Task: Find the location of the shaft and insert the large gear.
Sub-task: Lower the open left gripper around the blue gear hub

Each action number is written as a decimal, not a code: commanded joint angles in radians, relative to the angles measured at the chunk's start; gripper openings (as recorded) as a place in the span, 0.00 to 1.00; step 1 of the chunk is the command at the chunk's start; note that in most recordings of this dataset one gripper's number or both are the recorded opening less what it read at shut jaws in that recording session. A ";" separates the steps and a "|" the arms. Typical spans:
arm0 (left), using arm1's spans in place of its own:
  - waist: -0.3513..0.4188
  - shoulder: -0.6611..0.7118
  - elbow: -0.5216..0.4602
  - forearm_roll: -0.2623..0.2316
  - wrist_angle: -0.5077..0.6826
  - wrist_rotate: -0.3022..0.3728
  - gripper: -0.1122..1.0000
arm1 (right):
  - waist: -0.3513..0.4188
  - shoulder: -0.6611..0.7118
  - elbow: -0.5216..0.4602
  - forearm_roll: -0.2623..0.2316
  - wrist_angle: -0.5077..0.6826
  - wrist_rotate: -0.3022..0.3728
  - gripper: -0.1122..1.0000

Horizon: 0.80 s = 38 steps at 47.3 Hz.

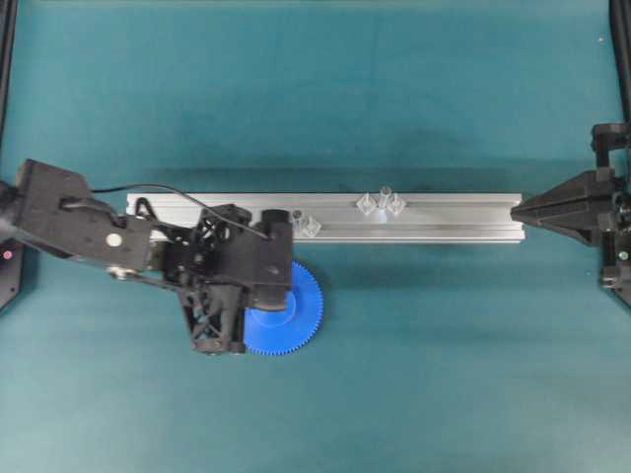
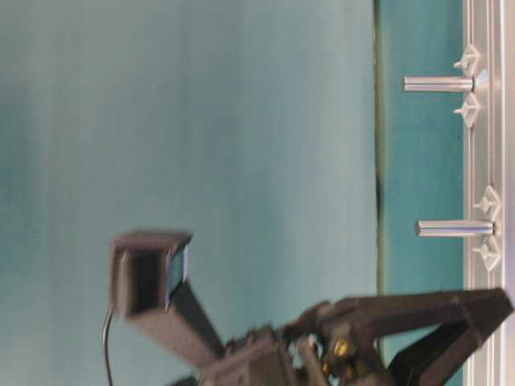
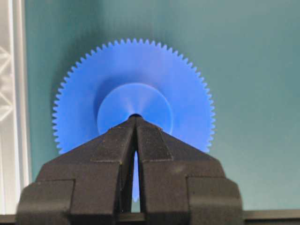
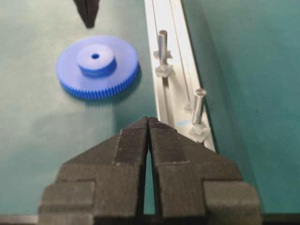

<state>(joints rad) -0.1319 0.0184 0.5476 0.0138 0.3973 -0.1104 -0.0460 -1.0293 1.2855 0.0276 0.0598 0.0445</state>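
Note:
The large blue gear lies flat on the teal mat in front of the rail. My left gripper is shut and empty, with its tips over the gear's centre hole. The gear also shows in the left wrist view and the right wrist view. The shaft, a silver metal peg with wide-set feet, stands on the rail; it is the nearer peg in the right wrist view. My right gripper is shut and empty at the rail's right end.
The aluminium rail runs left to right across the middle of the mat. A second silver metal peg stands on it close to my left arm, and it is the farther peg in the right wrist view.

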 commanded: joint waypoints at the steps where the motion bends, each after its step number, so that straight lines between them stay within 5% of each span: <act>1: -0.006 0.008 -0.060 0.003 0.052 -0.003 0.11 | -0.003 0.003 -0.009 0.002 -0.005 0.009 0.12; 15: -0.006 0.109 -0.189 0.003 0.225 0.000 0.11 | -0.005 0.000 -0.005 0.002 -0.005 0.009 0.12; 38: -0.006 0.144 -0.238 0.003 0.324 0.006 0.11 | -0.012 -0.002 0.002 0.002 -0.005 0.009 0.12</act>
<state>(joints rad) -0.1319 0.1733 0.3344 0.0138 0.7164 -0.1058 -0.0537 -1.0354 1.2962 0.0291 0.0598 0.0445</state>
